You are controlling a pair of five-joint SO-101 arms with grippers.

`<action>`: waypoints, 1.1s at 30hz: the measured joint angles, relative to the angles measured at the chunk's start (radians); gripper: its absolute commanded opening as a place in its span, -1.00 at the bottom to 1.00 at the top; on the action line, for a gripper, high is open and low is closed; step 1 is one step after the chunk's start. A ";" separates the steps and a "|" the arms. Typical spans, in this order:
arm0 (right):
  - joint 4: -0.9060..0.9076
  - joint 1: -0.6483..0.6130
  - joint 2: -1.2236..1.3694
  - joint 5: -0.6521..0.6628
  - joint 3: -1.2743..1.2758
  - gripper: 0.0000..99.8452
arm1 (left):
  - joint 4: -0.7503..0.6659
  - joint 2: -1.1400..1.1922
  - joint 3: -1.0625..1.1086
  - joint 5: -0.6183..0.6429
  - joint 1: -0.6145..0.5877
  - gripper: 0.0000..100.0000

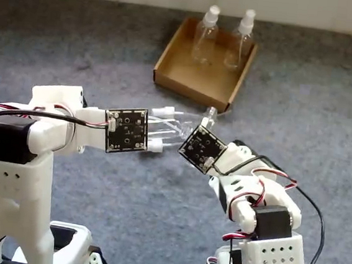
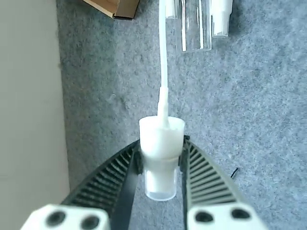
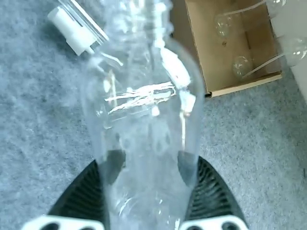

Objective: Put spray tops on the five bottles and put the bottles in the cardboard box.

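Left pincer (image 2: 160, 149) is clamped on a white spray top (image 2: 161, 139), both pads against the collar, and its thin dip tube (image 2: 163, 62) runs straight ahead over the desk. Right pincer (image 3: 148, 167) is closed around the lower body of a clear bottle (image 3: 148, 96), whose neck points away from that wrist. In the high view the neck (image 1: 210, 114) juts out beyond the right pincer, toward the box's near corner. Judgement: the step in hand is feeding the tube into this bottle and seating the top; no contact between tube and mouth can be confirmed. To do it well, the right arm should hold the bottle fixed while the left arm brings the tube tip onto the neck's axis before advancing. The tube is slender and will likely bend if it meets the rim off-centre. The bottle wall is thin and may give under a hard squeeze, so grip force should stay moderate. Once the collar meets the neck, a straight push along the axis looks safer than a sideways one. Loose bottles (image 2: 195, 28) lie on the grey desk (image 1: 328, 109) ahead of the left pincer, with white tops beside them; whether these are seated cannot be told. Beyond them, the cardboard box (image 1: 192, 93) holds 2 capped bottles (image 1: 205, 38) standing upright at its far side.
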 measured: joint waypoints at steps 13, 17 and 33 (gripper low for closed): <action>0.000 -0.029 0.000 -0.006 0.000 -0.99 | 0.000 0.000 0.000 0.000 0.048 -0.99; 0.000 -0.092 0.000 -0.008 0.000 -0.99 | 0.000 0.000 0.000 0.014 0.117 -0.99; 0.000 -0.129 0.002 -0.063 0.000 -0.99 | -0.032 0.112 -0.008 0.209 0.496 -0.99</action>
